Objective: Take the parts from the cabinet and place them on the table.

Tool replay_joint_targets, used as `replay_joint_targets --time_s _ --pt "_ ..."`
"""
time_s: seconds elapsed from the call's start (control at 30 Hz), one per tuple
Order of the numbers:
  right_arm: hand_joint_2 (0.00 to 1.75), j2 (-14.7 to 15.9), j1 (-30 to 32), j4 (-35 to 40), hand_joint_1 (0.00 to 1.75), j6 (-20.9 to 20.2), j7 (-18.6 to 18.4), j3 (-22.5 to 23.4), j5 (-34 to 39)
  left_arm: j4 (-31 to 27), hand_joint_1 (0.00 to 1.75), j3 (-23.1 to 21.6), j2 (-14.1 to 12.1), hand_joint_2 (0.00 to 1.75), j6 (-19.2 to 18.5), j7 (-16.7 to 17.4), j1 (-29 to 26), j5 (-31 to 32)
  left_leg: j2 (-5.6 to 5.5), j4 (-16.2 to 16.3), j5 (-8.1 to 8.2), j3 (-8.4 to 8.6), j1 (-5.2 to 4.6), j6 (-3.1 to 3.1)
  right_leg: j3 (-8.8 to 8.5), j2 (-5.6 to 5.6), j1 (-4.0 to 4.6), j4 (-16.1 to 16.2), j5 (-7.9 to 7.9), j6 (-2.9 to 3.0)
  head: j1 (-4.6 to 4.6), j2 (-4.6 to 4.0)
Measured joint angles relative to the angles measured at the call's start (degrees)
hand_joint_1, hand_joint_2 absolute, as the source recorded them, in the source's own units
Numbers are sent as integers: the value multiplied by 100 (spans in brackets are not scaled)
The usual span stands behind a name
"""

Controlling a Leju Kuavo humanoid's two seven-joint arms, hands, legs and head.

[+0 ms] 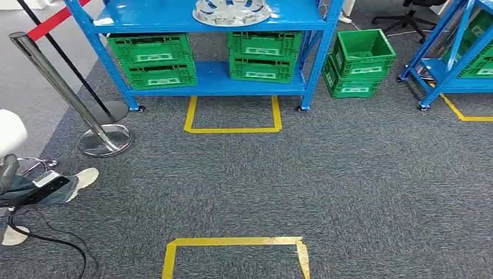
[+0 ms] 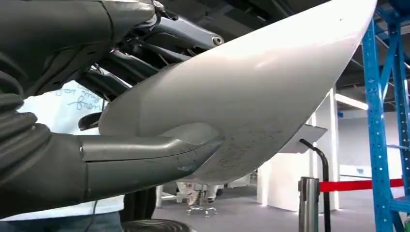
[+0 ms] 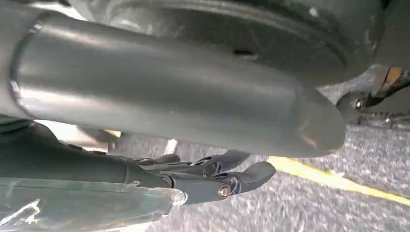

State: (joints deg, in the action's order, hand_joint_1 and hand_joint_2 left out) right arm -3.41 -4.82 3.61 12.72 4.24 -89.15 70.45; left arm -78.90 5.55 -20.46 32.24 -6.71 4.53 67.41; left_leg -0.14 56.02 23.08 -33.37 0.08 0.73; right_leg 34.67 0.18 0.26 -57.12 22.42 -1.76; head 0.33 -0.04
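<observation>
A round silver wheel-cover part [image 1: 232, 11] lies on the upper shelf of the blue cabinet [image 1: 212, 80], straight ahead across the carpet. My left hand [image 2: 72, 164] hangs by my side, thumb stretched out and dark fingers [image 2: 159, 34] spread, holding a glossy white part. My right hand [image 3: 159, 111] hangs low over the carpet; its thumb and dark fingers [image 3: 217, 179] are extended with nothing between them.
Green crates [image 1: 152, 49] [image 1: 263, 55] fill the lower shelf; two more stand on the floor to its right. A second blue rack [image 1: 447, 75] is far right. A stanchion [image 1: 64, 87] and a seated person's shoe [image 1: 86, 177] are left. Yellow tape squares [image 1: 232, 129] [image 1: 232, 241] mark the carpet.
</observation>
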Motion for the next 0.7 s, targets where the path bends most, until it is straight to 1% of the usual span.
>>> replay_joint_targets --time_s 0.13,0.17,0.2,0.23,0.27,0.3,0.33,0.37,0.4,0.43,0.47,0.5,0.53,0.57,0.6,0.63,0.67,0.7 --pt "0 0 -2 31 0 64 -7 0 -182 -13 175 50 0 175 -24 2 -30 42 -1 3 -20 -16 -22 -36 6 -2 -24 10 -27 -40 2 0" --pt "0 0 -3 35 0 61 -7 0 -187 -22 175 66 0 175 -24 2 -31 46 -1 -25 -43 -14 -15 -63 6 -2 -21 16 -33 -53 0 0" --pt "0 0 -3 37 0 64 -7 0 -187 -31 175 81 4 175 -24 2 -31 48 12 -89 -98 9 42 -90 59 -3 -16 -38 6 -71 -2 0" --pt "0 0 1 39 0 64 -7 0 -187 -42 175 88 9 175 -24 2 -26 48 17 -95 -105 7 47 -98 124 7 -15 -199 183 -102 15 0" --pt "0 0 1 46 0 64 -9 0 -187 -52 175 94 18 175 -26 4 -29 46 19 -93 -111 -8 52 -110 254 6 -28 -541 443 -123 37 0" --pt "0 0 1 48 0 64 -11 0 -187 -52 175 101 28 175 -29 9 -38 46 23 -92 -120 -25 53 -111 441 5 -48 -1023 716 -144 35 0" --pt "0 0 -1 50 0 64 -15 0 -187 -52 175 105 39 175 -31 9 -48 48 -5 -89 -133 -50 56 -104 622 5 -58 -1484 931 -159 42 0" --pt "0 0 0 52 0 64 -15 0 -191 -52 175 114 48 175 -37 9 -59 48 -27 -85 -147 -74 65 -83 719 5 -67 -1758 1026 -173 39 0" --pt "0 0 3 52 0 64 -15 0 -209 -52 175 116 55 175 -44 11 -74 53 -58 -83 -163 -93 78 -59 684 5 -79 -1752 988 -184 39 0" --pt "0 0 6 52 0 64 -15 0 -224 -52 175 118 57 175 -48 17 -81 59 -93 -74 -179 -116 98 -33 512 7 -92 -1499 843 -200 39 0" --pt "0 0 7 52 0 64 -15 0 -241 -52 175 120 59 175 -53 22 -79 68 -137 -61 -193 -137 126 1 220 26 -113 -1032 634 -217 39 0" --pt "0 0 5 52 0 66 -15 -2 -261 -55 175 120 59 175 -55 28 -79 74 -188 -41 -202 -152 151 48 -126 130 -154 -477 443 -246 44 0" --pt "0 -2 -6 57 0 66 -15 -2 -265 -57 175 125 59 175 -55 31 -78 74 -224 -14 -210 -181 157 107 -313 384 -197 -134 535 -286 42 0" --pt "0 -15 -8 79 0 64 -15 0 -267 -63 175 142 48 175 -57 37 -73 74 -279 24 -214 -216 139 151 -325 367 -169 -133 504 -191 46 0" --pt "0 -15 -4 81 0 62 -15 0 -267 -70 175 142 48 175 -57 37 -71 77 -307 10 -257 -234 142 186 -323 286 -152 -170 495 -140 20 0" --pt "0 -13 2 83 0 64 -17 -2 -265 -72 175 147 46 175 -59 37 -70 83 -351 -15 -294 -242 157 224 -307 243 -134 -205 490 -90 28 0" --pt "0 -13 5 83 0 66 -37 0 -256 -72 175 147 46 175 -59 39 -84 83 -402 -35 -325 -246 170 266 -296 202 -125 -226 483 -52 28 0" --pt "0 -13 3 83 0 64 -46 0 -257 -72 175 151 46 175 -59 42 -102 85 -393 -23 -314 -270 187 284 -288 144 -147 -205 445 13 22 0"
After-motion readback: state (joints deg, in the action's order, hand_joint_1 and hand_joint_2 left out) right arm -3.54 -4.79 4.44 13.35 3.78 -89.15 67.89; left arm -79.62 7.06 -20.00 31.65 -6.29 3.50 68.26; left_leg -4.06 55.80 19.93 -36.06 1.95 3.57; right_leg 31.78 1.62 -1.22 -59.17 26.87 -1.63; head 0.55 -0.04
